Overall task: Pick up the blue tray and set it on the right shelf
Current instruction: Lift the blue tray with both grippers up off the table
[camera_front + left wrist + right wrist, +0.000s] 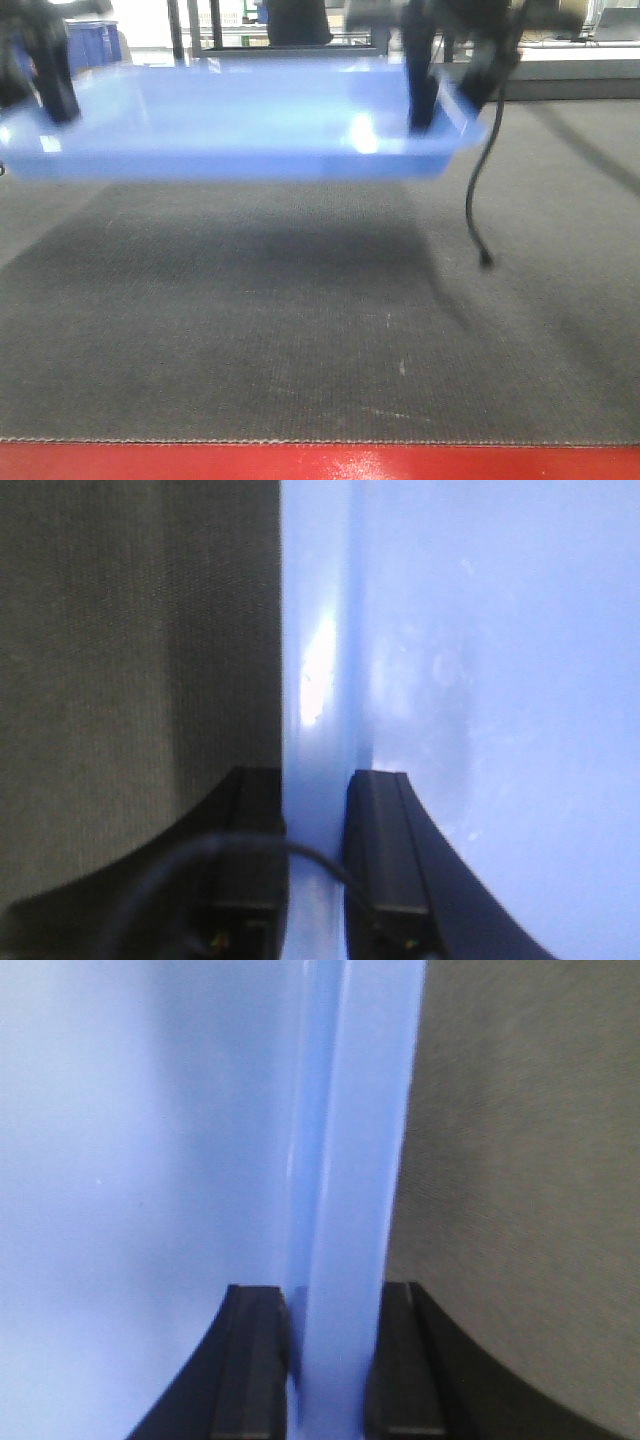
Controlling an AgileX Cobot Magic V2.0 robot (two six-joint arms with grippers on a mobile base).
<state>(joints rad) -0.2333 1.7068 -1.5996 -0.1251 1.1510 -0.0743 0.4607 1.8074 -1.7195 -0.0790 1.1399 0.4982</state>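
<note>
The blue tray (pixel 240 125) hangs level above the grey carpet, held at both ends. My left gripper (pixel 55 100) is shut on its left rim; in the left wrist view the fingers (pixel 385 850) clamp the rim (pixel 315 730) between them. My right gripper (pixel 422 105) is shut on the right rim; in the right wrist view the fingers (pixel 255 1360) squeeze the rim (pixel 350 1210). The tray's inside fills one side of both wrist views. The right shelf does not show as such; only dark metal uprights (pixel 195 25) stand behind the tray.
Grey carpet (pixel 320 330) lies under the tray, with a red strip (pixel 320 462) along the near edge. A black cable (pixel 478 200) dangles from the right arm. A darker blue bin (pixel 95 42) stands far left at the back. A raised platform (pixel 570 70) runs at back right.
</note>
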